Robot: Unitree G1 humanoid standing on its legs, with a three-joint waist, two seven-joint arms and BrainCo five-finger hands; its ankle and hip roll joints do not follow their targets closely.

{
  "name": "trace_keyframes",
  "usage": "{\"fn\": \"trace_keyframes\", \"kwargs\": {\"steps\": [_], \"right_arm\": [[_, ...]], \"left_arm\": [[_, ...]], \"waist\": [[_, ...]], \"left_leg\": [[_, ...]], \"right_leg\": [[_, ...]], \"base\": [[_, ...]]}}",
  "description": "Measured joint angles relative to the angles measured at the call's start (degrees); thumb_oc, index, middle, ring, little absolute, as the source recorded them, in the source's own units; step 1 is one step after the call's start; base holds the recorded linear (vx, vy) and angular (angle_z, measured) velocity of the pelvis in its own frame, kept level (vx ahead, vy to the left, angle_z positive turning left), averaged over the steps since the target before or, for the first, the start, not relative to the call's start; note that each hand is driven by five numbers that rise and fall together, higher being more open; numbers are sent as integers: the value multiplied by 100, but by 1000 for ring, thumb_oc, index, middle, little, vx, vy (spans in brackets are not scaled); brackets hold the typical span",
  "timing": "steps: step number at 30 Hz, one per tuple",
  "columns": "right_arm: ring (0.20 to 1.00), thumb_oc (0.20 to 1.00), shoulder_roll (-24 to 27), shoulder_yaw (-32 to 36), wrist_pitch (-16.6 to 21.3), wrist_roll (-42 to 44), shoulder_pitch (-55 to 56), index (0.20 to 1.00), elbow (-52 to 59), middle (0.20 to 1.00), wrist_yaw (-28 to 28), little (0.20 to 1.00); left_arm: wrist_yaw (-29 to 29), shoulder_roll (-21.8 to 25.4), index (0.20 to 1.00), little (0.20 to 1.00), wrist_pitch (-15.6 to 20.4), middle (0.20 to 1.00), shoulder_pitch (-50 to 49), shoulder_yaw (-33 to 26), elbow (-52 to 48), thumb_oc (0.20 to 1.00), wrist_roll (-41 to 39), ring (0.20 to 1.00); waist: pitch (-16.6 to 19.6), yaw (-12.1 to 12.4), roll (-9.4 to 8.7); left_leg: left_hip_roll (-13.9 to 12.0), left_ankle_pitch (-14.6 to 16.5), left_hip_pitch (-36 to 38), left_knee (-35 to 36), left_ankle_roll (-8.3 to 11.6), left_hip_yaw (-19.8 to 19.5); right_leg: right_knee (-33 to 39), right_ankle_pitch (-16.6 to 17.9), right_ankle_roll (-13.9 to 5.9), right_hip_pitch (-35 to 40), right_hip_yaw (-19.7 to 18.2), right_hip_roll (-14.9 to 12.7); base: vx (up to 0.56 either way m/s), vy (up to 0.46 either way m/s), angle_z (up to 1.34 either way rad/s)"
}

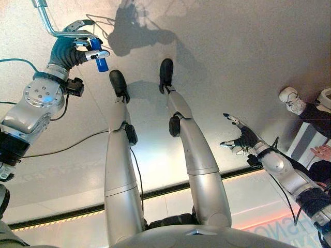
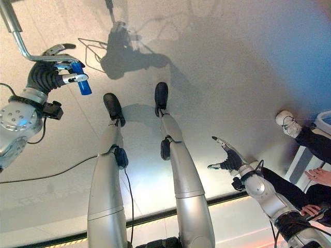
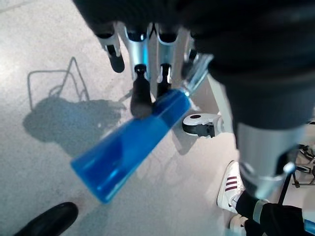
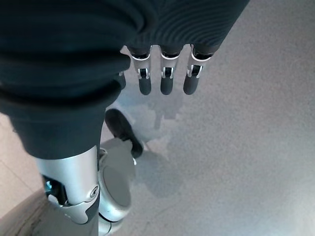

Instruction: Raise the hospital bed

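At the far left of the head views, the left robot hand has its fingers part spread and opening round the translucent blue tapered plastic grip at the end of a bent chromed steel crank bar, which rises out of frame toward the bed. The bed itself lies beyond the frame. In the left wrist view the blue grip projects past the dark fingertips, so the hand appears to sit near the bar end of the grip rather than at its middle.

The right robot hand hangs at the robot's right side with fingers straight and spread, holding nothing, above the pale grey speckled floor. A person's white trainer and dark trouser leg stand just beyond it, with a hand near the right arm.

Risks, as judged:
- The grip tapers and looks smooth; under turning load the fingers could slide off its free end.
- A hold close to the bar may bind as the crank rotates, twisting the wrist.
- The crank's sweep is not fully visible; contact with the robot's own side cannot be excluded.
- The bystander stands near the idle right arm; any balancing swing could reach them.
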State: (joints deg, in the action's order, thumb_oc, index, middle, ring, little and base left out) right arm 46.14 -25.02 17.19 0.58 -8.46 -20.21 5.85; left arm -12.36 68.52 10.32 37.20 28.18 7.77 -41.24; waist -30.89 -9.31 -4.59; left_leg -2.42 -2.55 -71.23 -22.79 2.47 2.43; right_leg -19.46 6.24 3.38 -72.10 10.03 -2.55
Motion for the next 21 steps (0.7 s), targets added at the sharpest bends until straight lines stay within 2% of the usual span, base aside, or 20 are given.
{"fn": "trace_keyframes", "kwargs": {"steps": [4,7,10,13,15,19,20,21], "right_arm": [[1000,1000,33,-2,-1,0,71,1000,-46,1000,-13,1000],[1000,1000,76,-41,-4,-1,134,1000,-289,1000,-26,1000],[1000,1000,57,-37,-5,-1,124,1000,-373,1000,-25,1000],[1000,1000,-152,-30,-25,-10,92,1000,-614,1000,-29,1000],[1000,1000,-259,-40,-47,-82,96,1000,-712,1000,-28,1000],[1000,1000,-315,-41,-66,-123,108,1000,-812,1000,-19,1000],[1000,1000,-349,-13,-106,-173,81,1000,-901,1000,-25,1000],[1000,1000,-368,-12,-111,-199,83,1000,-914,1000,-21,1000]], "left_arm": [[50,58,1000,1000,100,1000,-64,-18,-192,1000,-16,1000],[132,43,1000,1000,309,1000,-501,-12,-287,1000,0,1000],[206,-76,1000,1000,471,1000,-669,-18,-301,1000,95,1000],[314,-812,1000,1000,507,1000,-821,-44,299,1000,479,1000],[415,-1393,1000,1000,415,1000,-1080,-115,952,1000,777,1000],[513,-2029,1000,1000,253,1000,-1388,-129,1801,1000,1098,1000],[550,-2516,1000,1000,222,1000,-1383,-357,2452,1000,1286,1000],[551,-2778,1000,1000,156,1000,-1399,-449,2949,1000,1395,1000]], "waist": [[-11,179,19],[-1,558,102],[6,633,114],[3,681,118],[5,627,115],[9,551,112],[9,555,110],[13,521,104]], "left_leg": [[-16,-10,106,-3,16,19],[20,-21,507,62,4,9],[100,-120,756,210,-43,21],[204,-172,1157,328,-110,51],[270,-193,1543,463,-154,64],[317,-256,2092,732,-208,78],[327,-268,2326,853,-246,109],[328,-277,2515,935,-256,129]], "right_leg": [[-42,-5,7,70,1,4],[-56,-43,-12,443,12,-38],[-72,-69,-1,649,17,-145],[-28,-44,-39,1018,0,-253],[58,-32,-79,1375,-10,-305],[286,20,-160,1905,-13,-320],[375,37,-184,2109,-30,-325],[441,41,-189,2290,-26,-311]], "base": [[0,0,0],[-33,1,7],[-42,3,18],[-24,-18,8],[-7,-14,3],[5,-6,-1],[15,-35,-4],[15,-35,-6]]}}
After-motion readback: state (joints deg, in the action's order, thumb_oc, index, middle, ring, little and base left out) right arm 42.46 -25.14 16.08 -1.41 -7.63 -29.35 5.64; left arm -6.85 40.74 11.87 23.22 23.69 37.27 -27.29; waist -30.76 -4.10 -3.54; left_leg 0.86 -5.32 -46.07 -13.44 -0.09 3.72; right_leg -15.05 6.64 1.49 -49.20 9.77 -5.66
